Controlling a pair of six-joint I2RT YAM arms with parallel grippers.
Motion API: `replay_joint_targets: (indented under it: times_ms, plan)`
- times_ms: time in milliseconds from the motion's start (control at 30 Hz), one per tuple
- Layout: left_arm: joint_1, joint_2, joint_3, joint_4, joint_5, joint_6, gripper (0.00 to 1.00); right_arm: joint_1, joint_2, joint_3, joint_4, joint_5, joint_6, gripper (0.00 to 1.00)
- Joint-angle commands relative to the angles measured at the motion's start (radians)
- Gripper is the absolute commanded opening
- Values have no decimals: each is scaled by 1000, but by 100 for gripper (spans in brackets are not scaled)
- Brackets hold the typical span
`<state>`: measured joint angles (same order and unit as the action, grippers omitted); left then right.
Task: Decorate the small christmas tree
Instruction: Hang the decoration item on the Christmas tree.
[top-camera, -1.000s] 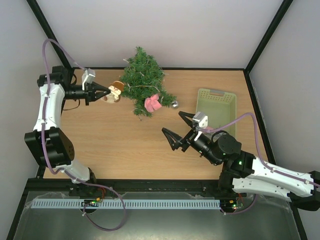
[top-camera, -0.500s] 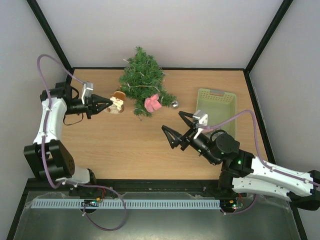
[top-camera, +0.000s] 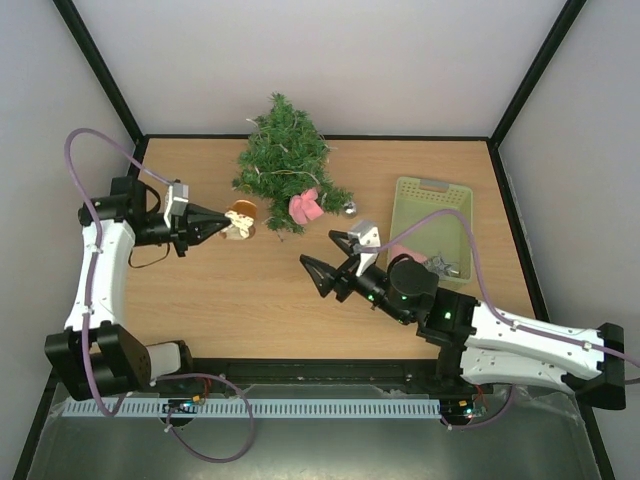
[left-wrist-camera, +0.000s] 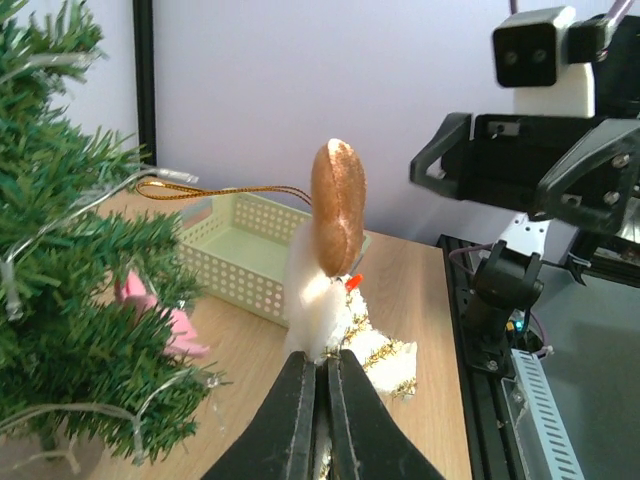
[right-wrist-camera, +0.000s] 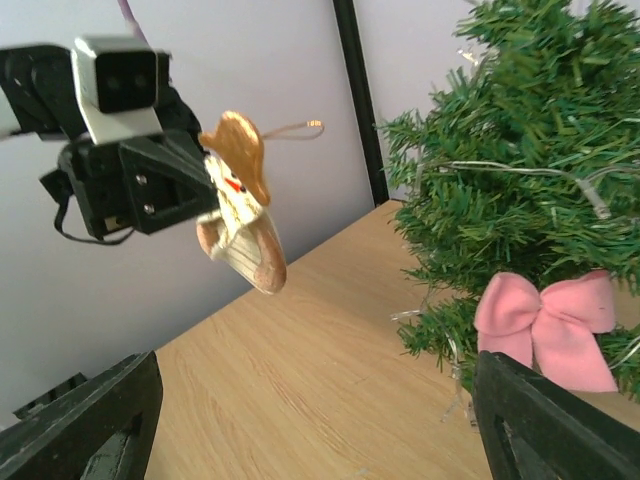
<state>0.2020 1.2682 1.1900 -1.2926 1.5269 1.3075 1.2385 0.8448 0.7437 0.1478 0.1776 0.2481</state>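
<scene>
The small christmas tree (top-camera: 283, 160) stands at the far edge of the table (top-camera: 250, 300), a little left of its middle. A thin light string (right-wrist-camera: 520, 170) runs through its dark-green branches. Low on the near side of the tree hangs a pink bow (top-camera: 305, 207), and a small silver bauble (top-camera: 349, 209) sits just right of the bow, at the tip of the tree's lowest right branch.

Just left of the tree's foot, the left hand (top-camera: 222, 225) is closed tight on a snowman ornament (top-camera: 239, 219). Its fingertips pinch the ornament by its head, and the brown lower end points away from the hand. The left wrist view shows the ornament's gold hanging loop (left-wrist-camera: 220, 190) stretched out towards the tree's branches, though whether it touches them cannot be told. The ornament is held clear of the table and close beside the tree.

Near the tree, on its front right, the right hand (top-camera: 322, 253) faces the tree and the bow with its fingers spread wide. It holds nothing.

Well to the right of the tree lies a pale-green basket (top-camera: 432, 185). A few small pink and grey pieces lie in its near end, partly hidden by the right arm.
</scene>
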Motion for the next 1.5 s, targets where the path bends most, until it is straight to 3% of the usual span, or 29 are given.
replay_joint_targets:
  times_ms: [0,133,267,533,633,700,767,800,933,967,1100,1333,1467]
  plan:
    - [-14,-47,54,3,125,-8,2,6,52,49,82,-32,-76,83]
    - [-37,-76,103,3,125,-39,2,6,129,118,112,-75,-129,83]
    - [-87,-115,101,4,125,-42,2,6,208,167,216,-122,-118,72]
    - [-155,-185,79,7,127,-49,2,6,413,276,328,-191,-135,67]
    - [-165,-206,78,6,127,-51,2,6,441,302,330,-199,-131,48]
    - [-172,-216,77,6,127,-53,3,6,439,296,347,-200,-144,22]
    - [-174,-218,81,5,127,-63,12,6,429,281,345,-214,-189,3]
    - [-173,-219,84,4,127,-67,19,6,419,273,326,-217,-227,2]
    - [-164,-222,120,5,126,-80,73,6,363,243,200,-110,-368,2]
    - [-154,-213,138,6,125,-84,96,6,344,233,181,-81,-388,2]
    - [-63,-119,264,2,124,-138,100,6,280,195,152,-48,-408,2]
    - [210,-17,651,5,122,-225,100,6,261,211,121,-38,-402,2]
    - [327,75,785,2,111,-264,100,6,258,217,121,-55,-407,2]
